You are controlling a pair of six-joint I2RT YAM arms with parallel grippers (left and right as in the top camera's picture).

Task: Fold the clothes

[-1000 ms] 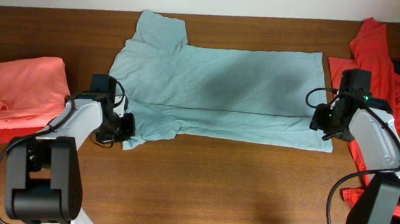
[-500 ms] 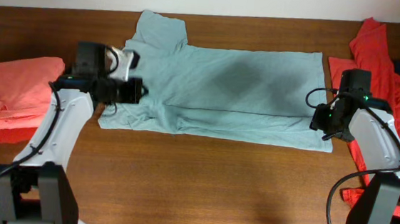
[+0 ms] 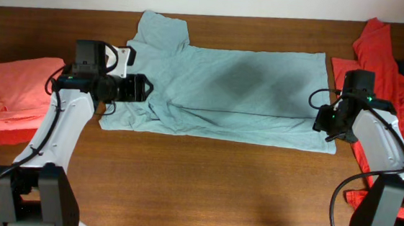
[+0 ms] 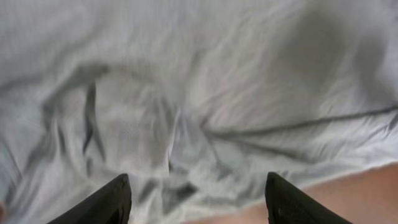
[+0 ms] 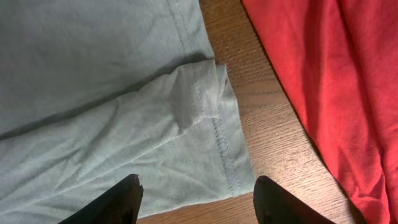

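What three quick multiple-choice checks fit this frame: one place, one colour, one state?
1. Where does the folded salmon-pink garment lie on the table?
A. At its left end, beside the left arm
B. At its right end
C. In its middle

2. What colour is the garment lying just to the side of the right gripper?
A. Green
B. White
C. Red

3. How is the left gripper?
A. Shut on a sleeve
B. Open over the T-shirt, nothing between its fingers
C. Out of view

Answers:
1 A: the overhead view shows the pink stack at the far left.
2 C: the right wrist view shows red fabric across bare wood from the shirt's hem corner.
3 B: the left wrist view shows both fingers spread apart, with only rumpled fabric below.
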